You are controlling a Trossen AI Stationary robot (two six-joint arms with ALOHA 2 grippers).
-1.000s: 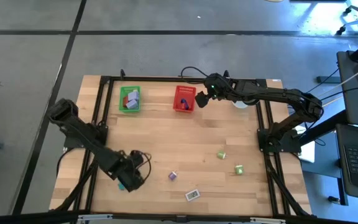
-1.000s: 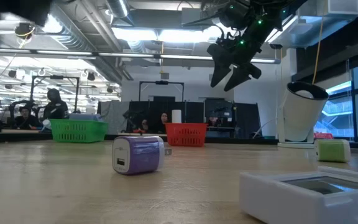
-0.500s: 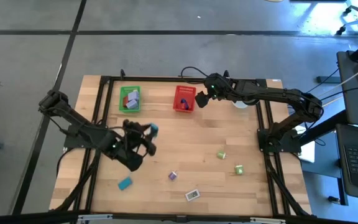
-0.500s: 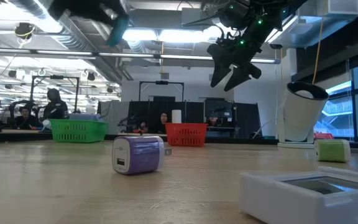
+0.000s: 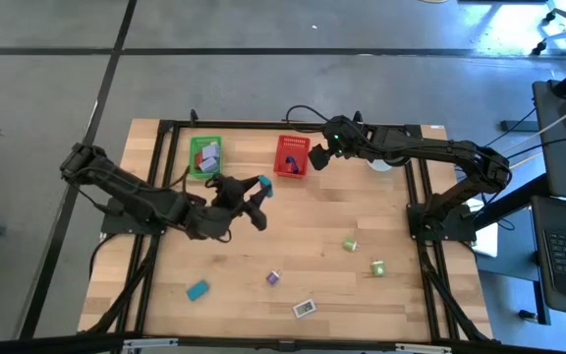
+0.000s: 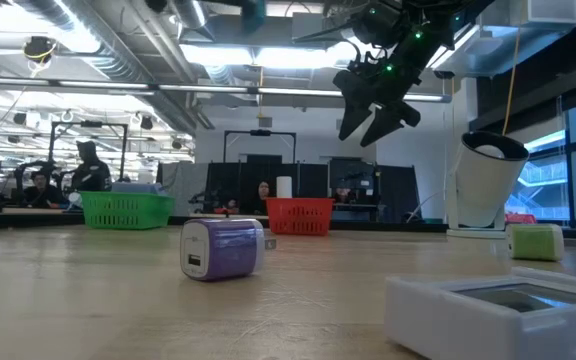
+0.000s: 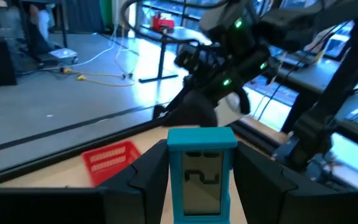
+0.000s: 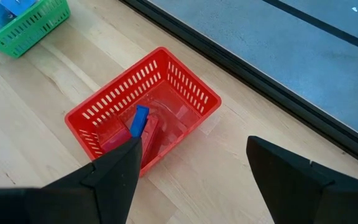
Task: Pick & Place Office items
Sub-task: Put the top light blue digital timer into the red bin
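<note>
Teal block (image 7: 201, 175), seemingly light and rigid, sits clamped by its flat sides in the left tool (image 5: 258, 197) above mid-tabletop near the red basket (image 5: 291, 155), while the right tool (image 5: 317, 155) hangs open beside that basket.

Right hand (image 5: 314, 157) beside red basket (image 5: 291, 155)

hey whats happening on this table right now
The left gripper holds a teal flat piece in the air over the table's middle, near the red basket. The right gripper hangs open beside that basket, which already holds a blue piece; the green basket also has items in it. Another teal piece, a lavender block, two green blocks and a white flat piece lie on the wood.
</note>
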